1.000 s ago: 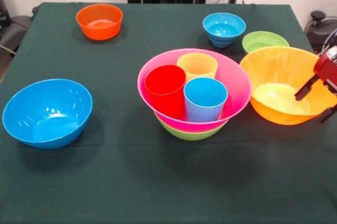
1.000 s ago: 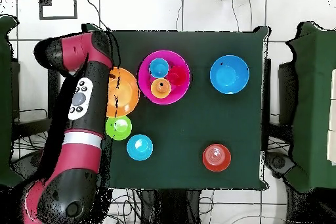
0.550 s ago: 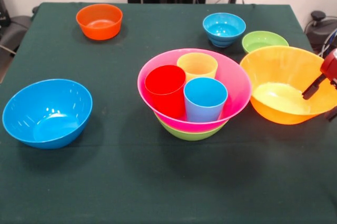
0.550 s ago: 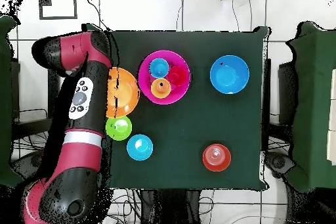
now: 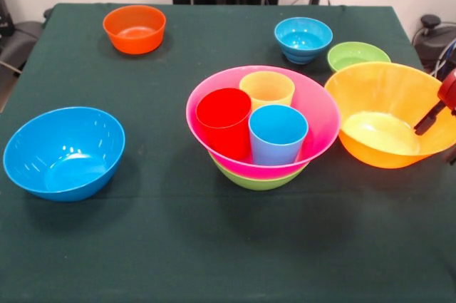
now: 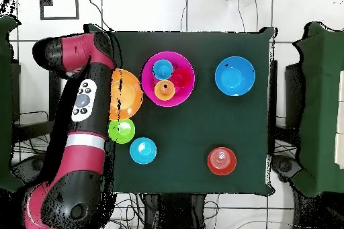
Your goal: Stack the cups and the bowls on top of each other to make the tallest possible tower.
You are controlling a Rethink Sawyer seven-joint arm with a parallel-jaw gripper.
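A large pink bowl [image 5: 322,114] [image 6: 150,84] sits nested on a green bowl [image 5: 256,179] at the table's middle. Inside it stand three cups upright: a red cup [image 5: 224,122] [image 6: 181,76], a yellow cup [image 5: 266,90] [image 6: 164,90] and a light blue cup [image 5: 278,134] [image 6: 162,69]. Beside this pile rests a large yellow-orange bowl [image 5: 381,114] [image 6: 129,94]. My gripper [image 5: 442,135] is at that bowl's right rim, half cut off by the picture's edge, open, with one black finger [image 5: 428,119] over the bowl's inside. In the overhead view the arm [image 6: 84,99] covers it.
A medium blue bowl [image 5: 64,152] [image 6: 234,76] stands alone at the front view's left. A small orange bowl [image 5: 134,28] [image 6: 222,161], a small blue bowl [image 5: 303,38] [image 6: 143,150] and a small green bowl [image 5: 358,55] [image 6: 121,130] stand toward the far side.
My gripper has slid slightly right, toward the picture's edge, with one finger still over the yellow-orange bowl's inside. No bowl or cup has moved.
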